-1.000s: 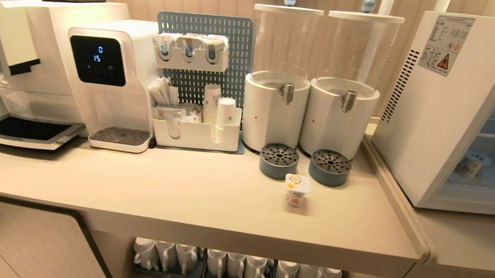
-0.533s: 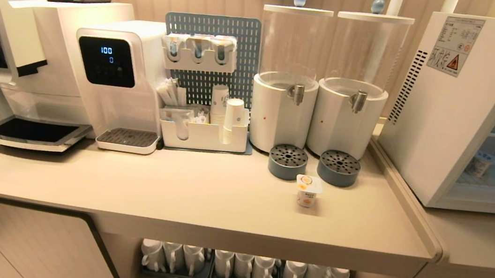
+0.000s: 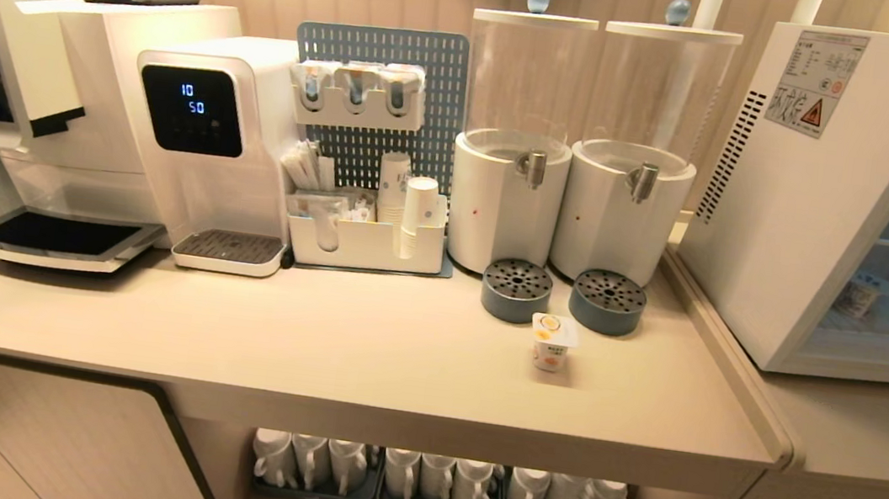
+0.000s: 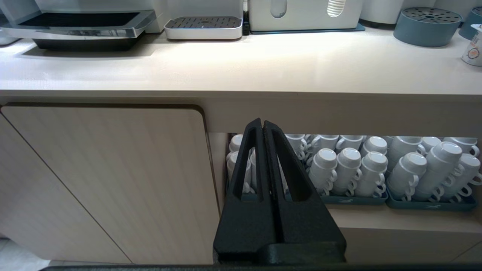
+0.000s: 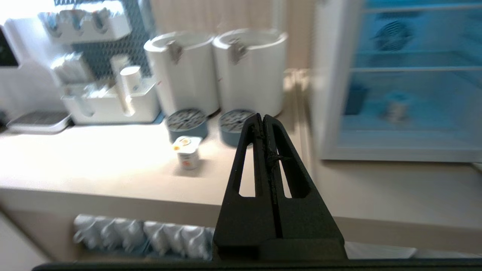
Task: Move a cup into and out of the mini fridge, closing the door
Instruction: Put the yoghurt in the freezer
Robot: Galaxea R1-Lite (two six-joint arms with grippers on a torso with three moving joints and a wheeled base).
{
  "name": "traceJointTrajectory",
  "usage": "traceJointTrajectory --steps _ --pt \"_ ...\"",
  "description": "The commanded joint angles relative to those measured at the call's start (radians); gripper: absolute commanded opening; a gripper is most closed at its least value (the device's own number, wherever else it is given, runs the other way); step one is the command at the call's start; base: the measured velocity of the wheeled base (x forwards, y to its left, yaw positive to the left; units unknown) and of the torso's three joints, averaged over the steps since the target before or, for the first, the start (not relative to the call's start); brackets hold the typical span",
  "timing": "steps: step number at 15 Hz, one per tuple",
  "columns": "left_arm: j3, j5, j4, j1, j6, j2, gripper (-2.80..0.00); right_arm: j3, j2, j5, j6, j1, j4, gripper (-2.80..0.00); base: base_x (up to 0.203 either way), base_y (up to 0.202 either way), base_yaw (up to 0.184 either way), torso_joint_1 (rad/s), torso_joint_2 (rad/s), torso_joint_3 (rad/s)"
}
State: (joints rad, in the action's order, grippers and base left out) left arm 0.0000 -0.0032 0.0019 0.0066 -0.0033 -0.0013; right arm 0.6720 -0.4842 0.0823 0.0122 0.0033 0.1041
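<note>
Nearest the robot, the right gripper (image 5: 262, 117) hangs in front of the table (image 3: 330, 354) with its jaws pressed together and nothing between them, pointing toward the gap between the cup and the fridge; the left gripper (image 4: 263, 123), jaws likewise together and empty, sits low before the cabinet door (image 4: 105, 180) and the shelf of stacked mugs (image 4: 361, 165). Neither arm appears in the head view. That whole view has slid a little compared with a second ago — the camera has moved, not the things — and has since settled, so I judge the robot is now in position and the reach is only starting. The cup (image 3: 553, 342) stands upright on the table just before the two grey drip trays (image 3: 517, 290), untouched. Farther right, the mini fridge (image 3: 798, 200) shows its interior. The right wrist view shows the round fan and a second small cup (image 5: 394, 107) on the lower shelf — blurred there; the door itself lies outside every view.
</note>
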Motion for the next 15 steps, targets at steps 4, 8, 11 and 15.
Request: traceJointTrajectory --steps 4,8,11,15 --pt "0.003 0.000 0.001 0.000 0.000 0.001 -2.80 0.007 -0.642 0.257 0.015 -0.014 -0.266 -2.80 0.000 0.000 0.000 0.000 0.00 0.000" --pt "0.003 0.000 0.000 0.000 -0.001 0.001 -2.80 -0.121 -0.994 0.517 -0.031 -0.066 -0.633 -2.80 0.000 0.000 0.000 0.000 0.00 0.000" --pt "0.002 0.000 0.000 0.000 0.000 0.001 -2.80 -0.159 -1.219 0.556 -0.141 -0.077 -0.754 0.00 0.000 0.000 0.000 0.000 0.00 0.000" --pt "0.002 0.000 0.000 0.000 0.000 0.001 -2.80 -0.240 -1.523 0.487 -0.233 -0.033 -1.175 0.00 0.000 0.000 0.000 0.000 0.00 0.000"
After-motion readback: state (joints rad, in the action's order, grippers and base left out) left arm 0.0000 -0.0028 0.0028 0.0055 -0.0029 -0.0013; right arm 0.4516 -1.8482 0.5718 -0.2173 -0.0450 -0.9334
